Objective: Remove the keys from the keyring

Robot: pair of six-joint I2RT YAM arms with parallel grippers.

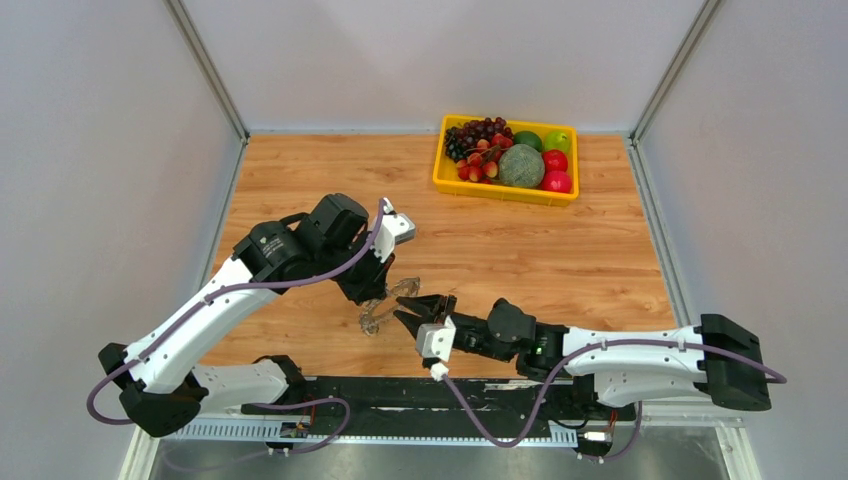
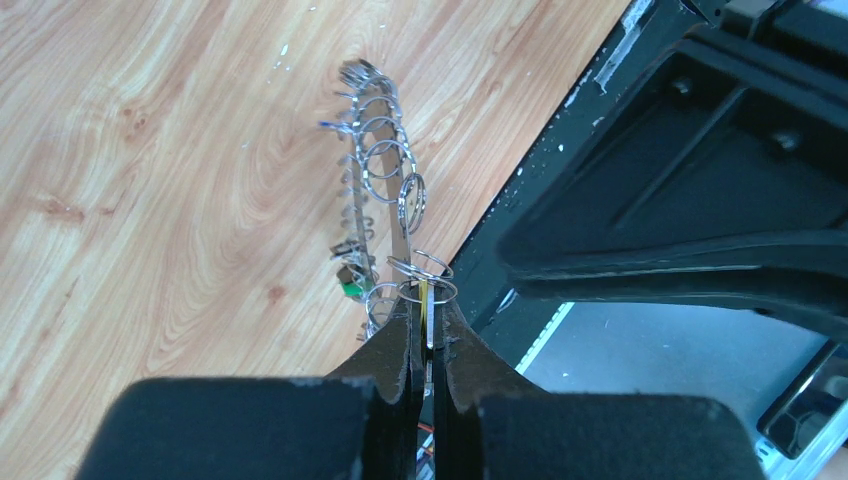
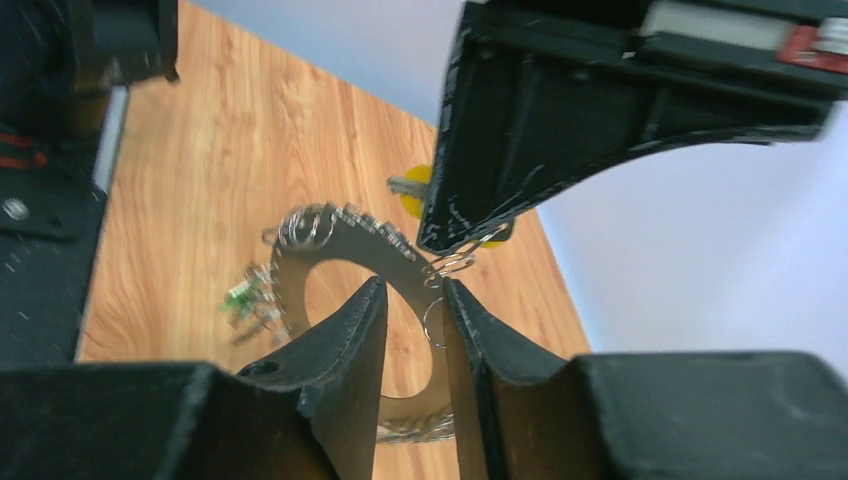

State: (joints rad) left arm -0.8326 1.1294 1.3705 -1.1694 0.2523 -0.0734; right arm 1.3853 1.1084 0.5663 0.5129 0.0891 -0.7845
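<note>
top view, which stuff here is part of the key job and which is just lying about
Job: keyring; yellow key, pinched in the left gripper; green tag on the ring; right gripper, jaws open just short of the ring.
Lying about: yellow fruit basket, far edge of the table.

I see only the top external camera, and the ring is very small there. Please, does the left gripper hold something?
Observer: Yes, the left gripper has its jaws shut on a thin yellow piece, seemingly the yellow-headed key, beside the large flat grey metal keyring.
Operator: And the right one?
Observer: The right gripper has its jaws apart, with the keyring just beyond their tips.
Operator: Is another key on it?
Observer: A small green-tagged key hangs at its rim.
</note>
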